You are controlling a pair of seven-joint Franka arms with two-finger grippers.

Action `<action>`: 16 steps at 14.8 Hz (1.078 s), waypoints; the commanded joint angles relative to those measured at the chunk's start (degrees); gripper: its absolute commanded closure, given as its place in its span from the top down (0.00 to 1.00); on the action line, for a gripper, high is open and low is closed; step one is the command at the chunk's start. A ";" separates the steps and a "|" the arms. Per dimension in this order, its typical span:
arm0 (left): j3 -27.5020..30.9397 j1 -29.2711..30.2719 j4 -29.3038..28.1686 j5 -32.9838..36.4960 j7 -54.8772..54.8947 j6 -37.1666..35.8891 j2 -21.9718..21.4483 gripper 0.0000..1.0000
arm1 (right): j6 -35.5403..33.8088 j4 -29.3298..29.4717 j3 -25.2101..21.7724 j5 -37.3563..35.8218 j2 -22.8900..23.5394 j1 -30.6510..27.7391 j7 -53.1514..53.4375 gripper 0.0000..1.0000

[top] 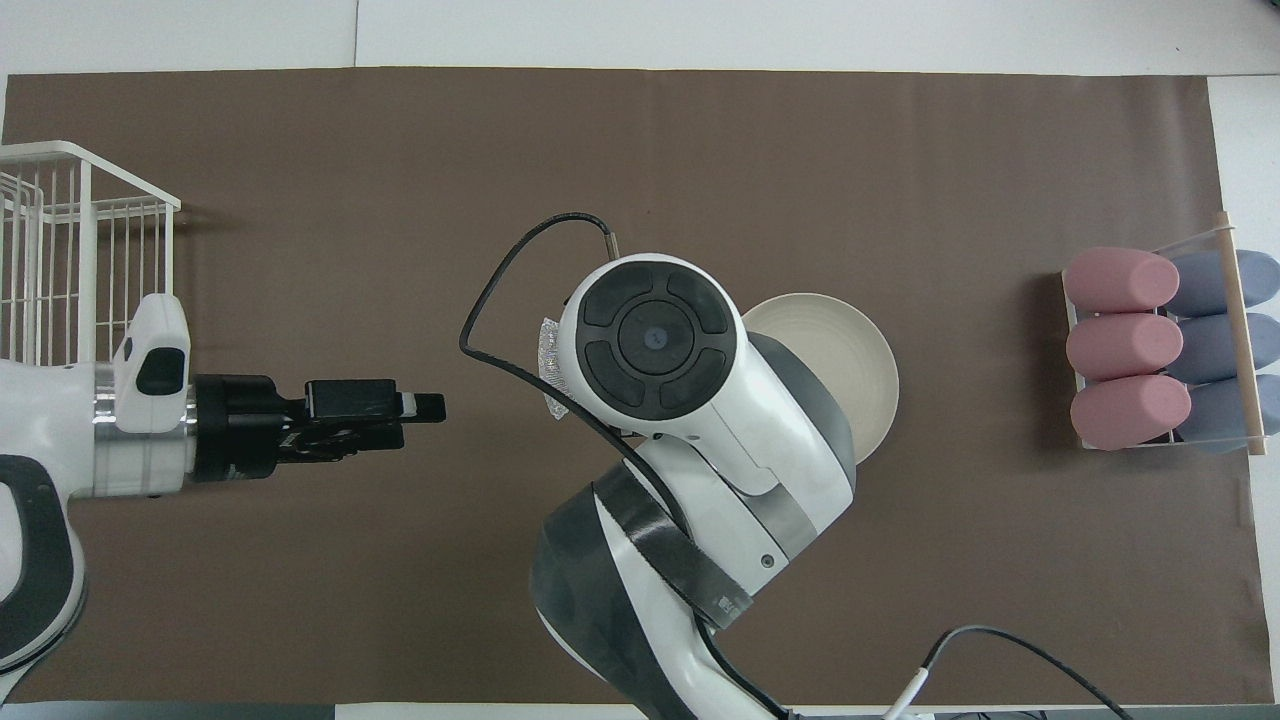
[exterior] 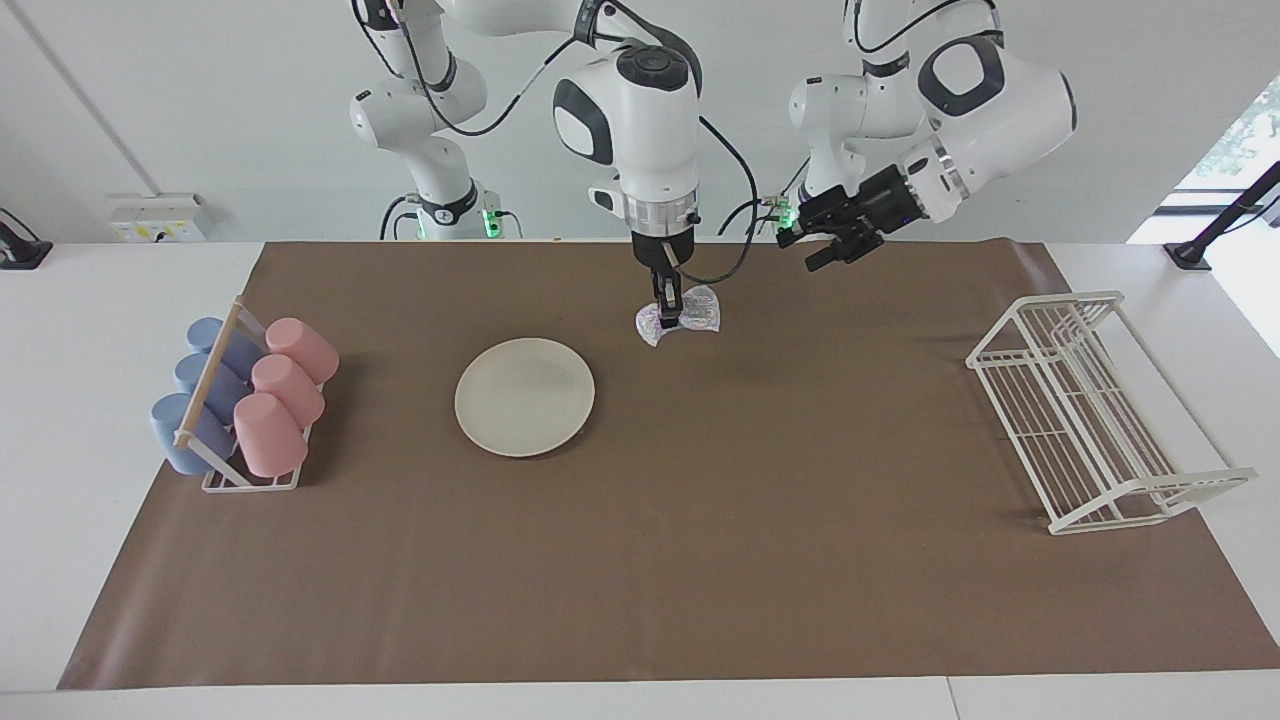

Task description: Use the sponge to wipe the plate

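Observation:
The cream-white plate (exterior: 524,396) lies on the brown mat, toward the right arm's end; in the overhead view the right arm hides part of the plate (top: 850,365). The silvery, wrinkly sponge (exterior: 697,312) is about as far from the robots as the plate. My right gripper (exterior: 665,316) points straight down and is shut on the sponge's middle. The sponge hangs well above the mat. From overhead only a sliver of the sponge (top: 548,368) shows beside the wrist. My left gripper (exterior: 806,251) waits open in the air, holding nothing, over the mat.
A small rack with pink cups (exterior: 285,383) and blue cups (exterior: 205,385) lying in it stands at the right arm's end of the mat. A white wire dish rack (exterior: 1090,410) stands at the left arm's end.

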 commanded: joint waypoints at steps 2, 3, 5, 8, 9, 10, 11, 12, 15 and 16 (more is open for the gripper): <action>0.87 -3.55 -0.05 -16.84 15.97 2.50 8.54 1.00 | -0.52 -0.19 0.33 -0.84 -0.10 -0.49 -1.37 0.00; 0.87 -5.13 0.03 -20.09 17.83 4.77 9.78 1.00 | -0.52 -0.28 0.25 -0.84 -0.10 -0.49 -1.89 0.00; 0.78 -6.37 0.65 -25.73 21.70 6.19 12.24 1.00 | -0.52 -0.37 0.25 -0.75 -0.10 -0.58 -1.89 0.00; 0.78 -8.13 1.70 -28.57 22.60 5.76 13.30 1.00 | -0.43 -0.37 0.25 -0.75 -0.10 -0.58 -1.89 0.00; 0.78 -8.13 2.14 -28.48 22.51 5.41 13.48 1.00 | -0.52 -0.37 0.25 -0.75 -0.10 -0.58 -1.89 0.00; 0.78 -8.48 2.14 -28.48 22.51 4.97 13.57 1.00 | -0.52 -0.37 0.25 -0.75 -0.10 -0.67 -1.98 0.00; 0.78 -8.74 2.23 -28.48 22.51 4.79 13.66 1.00 | -0.43 -0.37 0.25 -0.75 -0.10 -0.67 -1.98 0.00; 0.78 -8.83 2.23 -28.39 22.51 4.44 13.74 0.98 | -0.52 -0.37 0.25 -0.75 -0.10 -0.67 -1.98 0.00; 0.96 -8.75 2.93 -28.13 22.33 4.17 13.92 0.67 | -0.43 -0.37 0.25 -0.75 -0.10 -0.67 -1.98 0.00; 0.96 -8.75 2.93 -28.04 22.42 4.09 13.92 0.56 | -0.43 -0.37 0.25 -0.75 -0.10 -0.67 -1.98 0.00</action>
